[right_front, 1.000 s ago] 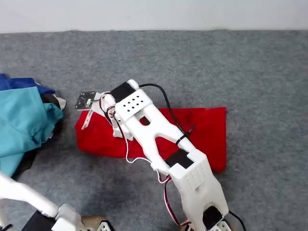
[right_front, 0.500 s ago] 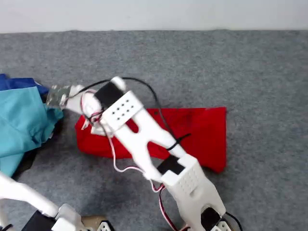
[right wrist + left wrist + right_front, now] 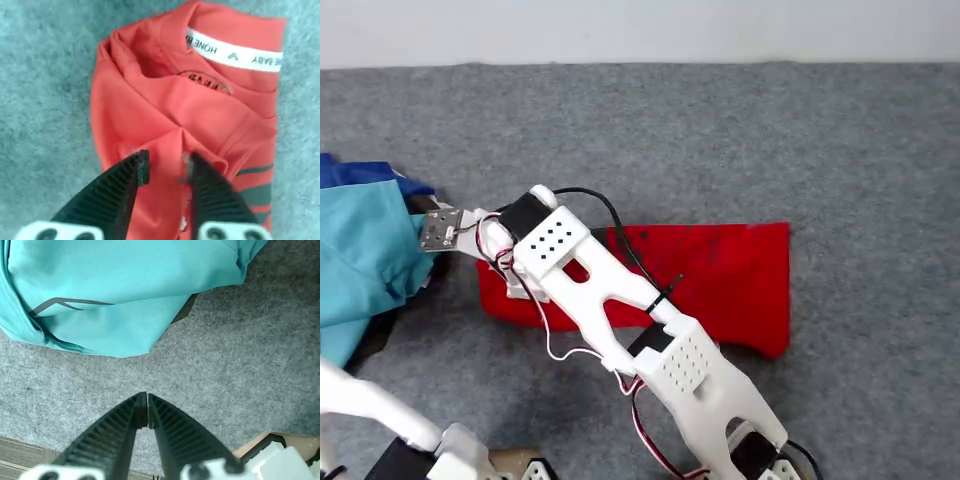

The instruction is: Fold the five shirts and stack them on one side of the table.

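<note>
Right wrist view, near to far: your right gripper has its black ribbed fingers spread a little, low over the red shirt. A raised crease of red cloth runs up between the tips; you cannot tell whether they touch it. Past the tips lies the collar end with a white neck label. Dark stripes show at one side. Grey mat borders the cloth.

Left wrist view: your left gripper is pressed together, tips meeting with nothing between them, above bare mat. A wooden table edge runs close by the fingers. Farther out lies the teal shirt, bunched, with a dark garment peeking from under its edge.

High view: your left arm sits at the near left corner. Your right arm stretches from the near edge diagonally across the red shirt, covering its middle and left part. Its wrist ends over the shirt's left end, just beside the teal shirt. The red shirt lies folded in a flat rectangle at mid-table. The teal shirt tops a loose heap at the left edge, with a blue shirt behind it. A white wall stands beyond the mat.
</note>
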`<state>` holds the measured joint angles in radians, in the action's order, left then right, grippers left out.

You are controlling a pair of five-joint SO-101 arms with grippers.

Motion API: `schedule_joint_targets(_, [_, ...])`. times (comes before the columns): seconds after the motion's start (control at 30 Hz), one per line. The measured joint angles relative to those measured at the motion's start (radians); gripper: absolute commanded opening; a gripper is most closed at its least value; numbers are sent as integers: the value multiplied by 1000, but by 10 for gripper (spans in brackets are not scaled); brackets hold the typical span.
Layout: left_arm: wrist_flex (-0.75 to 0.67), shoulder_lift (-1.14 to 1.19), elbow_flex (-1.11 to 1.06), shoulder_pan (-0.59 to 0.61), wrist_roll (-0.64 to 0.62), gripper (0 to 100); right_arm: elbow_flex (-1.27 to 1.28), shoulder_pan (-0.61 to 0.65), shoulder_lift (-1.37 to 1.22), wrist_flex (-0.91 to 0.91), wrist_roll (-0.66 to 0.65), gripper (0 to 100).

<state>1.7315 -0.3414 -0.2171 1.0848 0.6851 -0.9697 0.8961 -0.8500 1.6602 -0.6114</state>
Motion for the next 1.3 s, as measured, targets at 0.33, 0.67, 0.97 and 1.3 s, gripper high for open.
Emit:
schedule_joint_targets(0.33, [0,0,0,0,0,15,-236,-68,0,72,-64,36])
schedule_joint_targets(0.67, [0,0,0,0,0,15,-256,-69,0,94,20,183])
schedule_joint_targets(0.97, [0,0,0,0,0,15,-118,31,-3,89,63,183])
schedule_joint_targets(1.3, [0,0,0,0,0,15,-118,31,-101,23,35,11])
